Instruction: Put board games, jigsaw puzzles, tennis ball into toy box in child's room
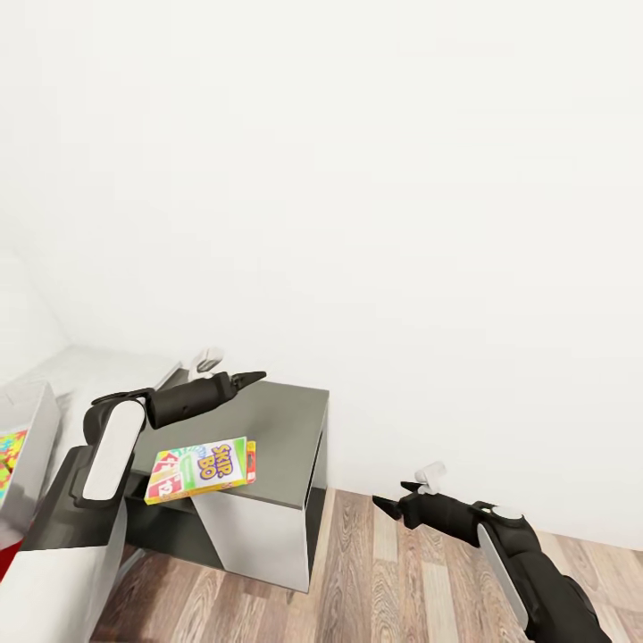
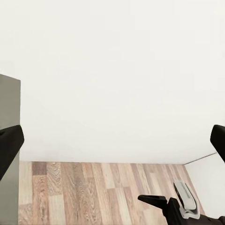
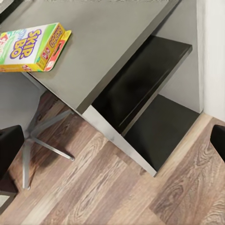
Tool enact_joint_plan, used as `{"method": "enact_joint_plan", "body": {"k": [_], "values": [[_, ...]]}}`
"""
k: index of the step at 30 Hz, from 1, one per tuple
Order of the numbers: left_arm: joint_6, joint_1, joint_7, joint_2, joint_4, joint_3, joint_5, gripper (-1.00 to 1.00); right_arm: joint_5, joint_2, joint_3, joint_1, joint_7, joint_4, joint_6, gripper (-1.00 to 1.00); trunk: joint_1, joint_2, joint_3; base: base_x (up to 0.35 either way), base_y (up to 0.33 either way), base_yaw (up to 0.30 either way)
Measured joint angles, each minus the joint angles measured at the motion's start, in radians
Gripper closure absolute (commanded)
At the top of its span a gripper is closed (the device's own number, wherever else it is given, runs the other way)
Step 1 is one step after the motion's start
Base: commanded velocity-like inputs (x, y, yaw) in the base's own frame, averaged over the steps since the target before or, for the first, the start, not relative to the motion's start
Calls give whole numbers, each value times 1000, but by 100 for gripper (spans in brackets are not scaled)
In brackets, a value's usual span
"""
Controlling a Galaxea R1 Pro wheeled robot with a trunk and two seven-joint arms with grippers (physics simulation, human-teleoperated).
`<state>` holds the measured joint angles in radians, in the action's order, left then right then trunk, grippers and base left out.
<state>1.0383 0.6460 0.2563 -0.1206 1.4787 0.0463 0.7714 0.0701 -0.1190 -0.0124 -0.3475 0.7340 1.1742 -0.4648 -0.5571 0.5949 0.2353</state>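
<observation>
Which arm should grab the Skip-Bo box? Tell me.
Left, probably. The left gripper hovers open over the dark cabinet top that holds the Skip-Bo box; the right gripper hangs open over the floor, farther away.

Beyond our left arm, the toy box (image 1: 36, 420) is cut by the picture's edge, so only one grey wall and a strip of jigsaw colours (image 1: 11, 455) inside it show. Nearer the left gripper (image 1: 253, 379), our forearm covers no corner of the board game (image 1: 202, 470) (the yellow-green lettered one). In each wrist view, our fingertips are cropped at the sides.
</observation>
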Motion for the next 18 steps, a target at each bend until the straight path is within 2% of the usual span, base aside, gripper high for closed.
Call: {"method": "enact_joint_plan", "body": {"k": [18], "values": [[1,0,-4,1,0,-1,1,-100,1,2,0,0,0,2,0,-100,69,-126,-57,0,0,0]]}}
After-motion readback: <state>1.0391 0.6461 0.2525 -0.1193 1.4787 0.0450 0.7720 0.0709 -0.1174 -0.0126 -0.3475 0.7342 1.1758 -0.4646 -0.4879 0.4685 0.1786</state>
